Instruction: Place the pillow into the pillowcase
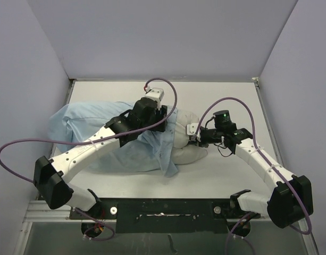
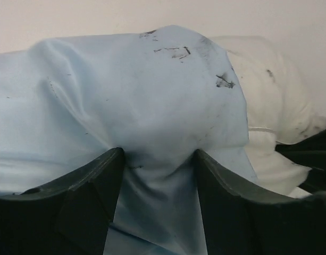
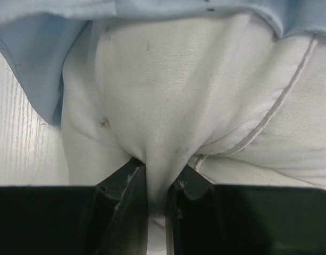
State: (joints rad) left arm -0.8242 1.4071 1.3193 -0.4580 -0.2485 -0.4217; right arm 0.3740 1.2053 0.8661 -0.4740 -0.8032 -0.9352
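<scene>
White pillow [image 3: 168,79] within right hand [image 3: 156,183]

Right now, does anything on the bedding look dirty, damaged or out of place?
Yes: dark smudges mark the light-blue pillowcase near its top, and the pillow poking out beside it carries similar marks.

No text, label, brand, number or sign could be read in any view; the dark marks [image 2: 224,81] on the pillowcase [image 2: 125,95] were not shaped as letters.
</scene>
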